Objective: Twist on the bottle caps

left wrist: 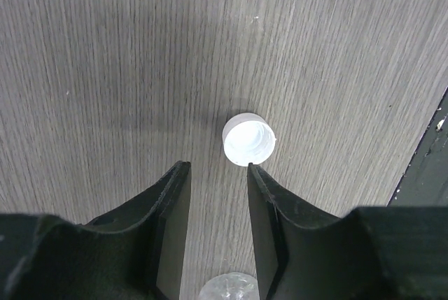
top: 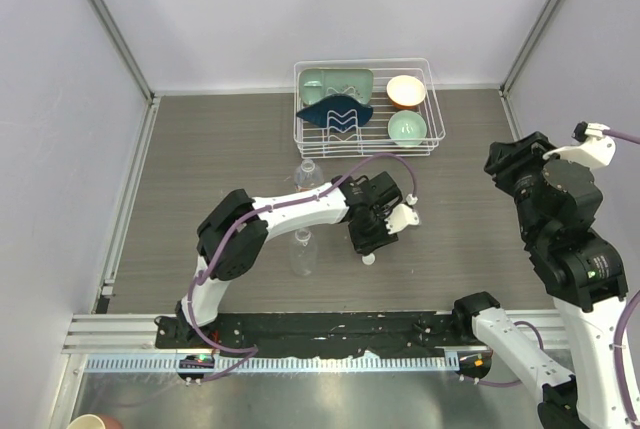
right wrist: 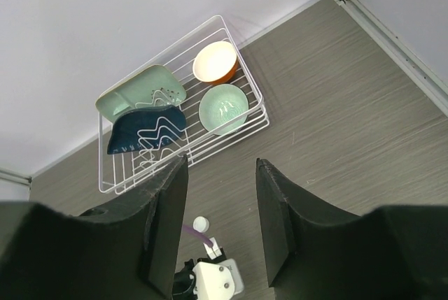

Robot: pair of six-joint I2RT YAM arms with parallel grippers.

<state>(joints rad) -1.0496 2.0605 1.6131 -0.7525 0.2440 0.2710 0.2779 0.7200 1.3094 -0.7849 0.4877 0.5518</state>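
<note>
left wrist view has the bottle cap (left wrist: 248, 139) lying open side up on the counter (left wrist: 105, 69), just beyond my left fingers (left wrist: 269, 209) and not centred between them. it sits around the middle of the counter, somewhat toward the near edge, close to the nearer bottle (top: 302, 252). i judge it feather-light, stiff and smooth, so it will likely skate away if one finger nudges it first. the hold belongs across its side wall, one finger on each side, and it needs turning over before it can thread. my left fingers are spread and hold nothing. my left arm (top: 290, 207) stretches out low over the counter, wrist pointing down at a slant near the cap. my right fingers (right wrist: 280, 216) are parted too and empty, with that arm raised high near the right edge.
</note>
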